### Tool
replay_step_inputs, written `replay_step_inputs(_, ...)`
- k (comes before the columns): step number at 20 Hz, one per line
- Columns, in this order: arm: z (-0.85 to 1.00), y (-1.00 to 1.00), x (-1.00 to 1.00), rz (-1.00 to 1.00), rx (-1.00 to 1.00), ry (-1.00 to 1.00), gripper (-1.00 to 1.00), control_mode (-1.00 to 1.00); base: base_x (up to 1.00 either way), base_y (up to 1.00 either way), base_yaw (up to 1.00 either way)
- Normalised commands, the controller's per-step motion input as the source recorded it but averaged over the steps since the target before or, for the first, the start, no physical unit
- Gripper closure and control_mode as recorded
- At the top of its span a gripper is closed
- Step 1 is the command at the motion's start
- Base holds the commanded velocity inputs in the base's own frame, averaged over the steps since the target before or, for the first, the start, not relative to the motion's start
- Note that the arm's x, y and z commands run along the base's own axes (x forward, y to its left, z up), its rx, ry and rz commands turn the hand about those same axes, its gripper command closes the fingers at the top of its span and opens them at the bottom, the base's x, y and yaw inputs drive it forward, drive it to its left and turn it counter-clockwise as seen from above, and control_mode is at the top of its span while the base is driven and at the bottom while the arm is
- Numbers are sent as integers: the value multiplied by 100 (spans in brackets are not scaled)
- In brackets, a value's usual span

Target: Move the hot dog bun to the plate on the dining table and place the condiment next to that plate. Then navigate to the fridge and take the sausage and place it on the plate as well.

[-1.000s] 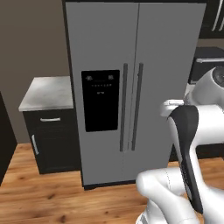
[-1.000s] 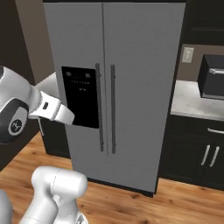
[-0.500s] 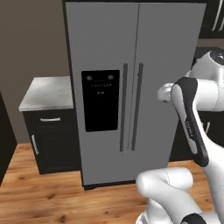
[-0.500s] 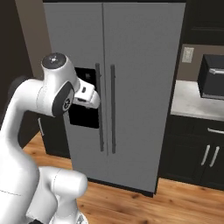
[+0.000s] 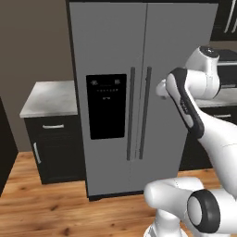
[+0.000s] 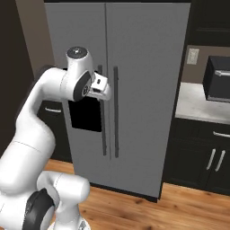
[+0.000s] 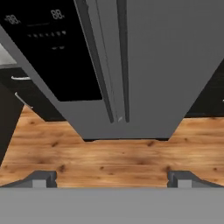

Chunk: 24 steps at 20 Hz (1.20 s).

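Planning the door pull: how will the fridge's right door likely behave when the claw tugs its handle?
The fridge door is tall and wide, so probably heavy and slow to swing. Its right handle is a thin smooth vertical bar, possibly slippery. The open claw is not yet touching it.

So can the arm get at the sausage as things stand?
Probably not yet. Both fridge doors are shut, so anything inside is closed off. The gripper is open and empty, facing the door handles, with nothing between them.
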Motion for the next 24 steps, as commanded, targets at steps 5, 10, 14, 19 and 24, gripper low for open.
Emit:
replay_step_inputs(5,-37,0,84,0,0,0,-100,-100,0,0,0)
replay_step_inputs(10,-40,-1,76,0,0,0,-100,-100,0,0,0)
replay_step_inputs(14,-24,-11,61,0,0,0,-100,-100,0,0,0)
replay_step_inputs(19,-16,-11,46,0,-1,0,-100,-100,0,0,0)
replay_step_inputs(24,-19,-1,49,0,-1,0,-100,-100,0,0,0)
